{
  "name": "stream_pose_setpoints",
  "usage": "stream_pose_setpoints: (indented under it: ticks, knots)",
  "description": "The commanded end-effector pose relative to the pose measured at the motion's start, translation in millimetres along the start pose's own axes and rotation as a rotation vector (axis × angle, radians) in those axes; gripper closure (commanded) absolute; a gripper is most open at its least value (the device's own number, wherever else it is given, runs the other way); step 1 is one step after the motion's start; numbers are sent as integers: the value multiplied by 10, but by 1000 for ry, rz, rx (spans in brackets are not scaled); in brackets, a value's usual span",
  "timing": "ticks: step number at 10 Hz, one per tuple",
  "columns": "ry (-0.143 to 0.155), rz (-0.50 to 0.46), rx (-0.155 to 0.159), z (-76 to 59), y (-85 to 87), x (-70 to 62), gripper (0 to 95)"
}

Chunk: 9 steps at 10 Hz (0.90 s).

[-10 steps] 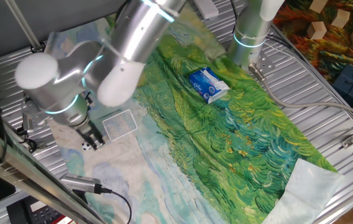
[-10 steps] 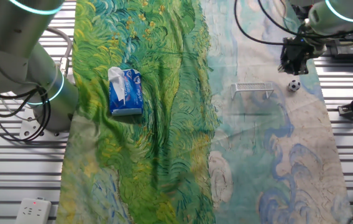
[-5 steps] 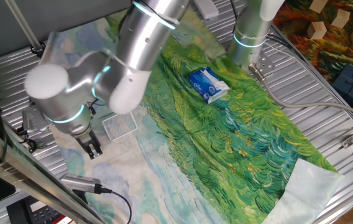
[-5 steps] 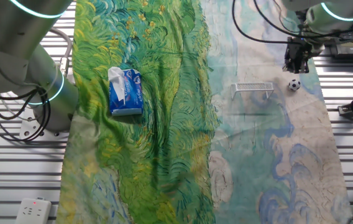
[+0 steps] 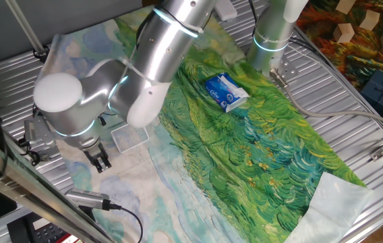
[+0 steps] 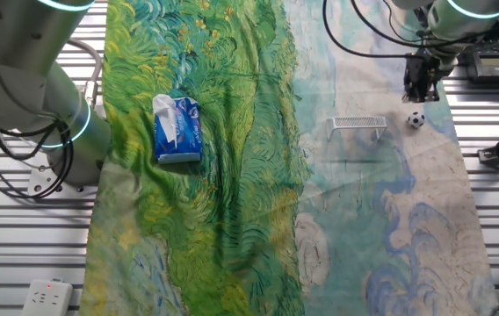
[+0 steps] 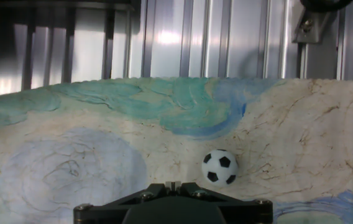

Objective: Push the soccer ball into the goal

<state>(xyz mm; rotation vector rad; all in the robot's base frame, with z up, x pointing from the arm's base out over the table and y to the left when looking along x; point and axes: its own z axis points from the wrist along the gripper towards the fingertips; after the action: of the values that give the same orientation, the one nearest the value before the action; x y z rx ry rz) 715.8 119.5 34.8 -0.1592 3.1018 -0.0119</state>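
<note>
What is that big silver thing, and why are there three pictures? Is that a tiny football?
The silver thing is a robot arm. At its end is a gripper, a hand with two fingers; the fingers are shut, and it does not seem to hold anything. Two pictures come from cameras fixed beside the table, looking from different sides. The third comes from a camera on the robot's hand. On the painted cloth lies a tiny soccer ball, and next to it stands a little mesh goal. Further away lies a blue-and-white packet. In the hand camera, the ball sits just in front of the gripper.
</note>
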Motion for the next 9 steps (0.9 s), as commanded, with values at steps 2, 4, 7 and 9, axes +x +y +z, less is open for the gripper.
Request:
stream_pose_setpoints:
  ticks: [2, 4, 7, 9]
  knots:
    - [-7, -6, 10, -27, -11, -97, 950]
    - [-7, -8, 11, -29, -12, -99, 950]
    - [48, -12, -17, -35, -13, -95, 950]
    - [126, 5, -59, -198, -20, -59, 950]
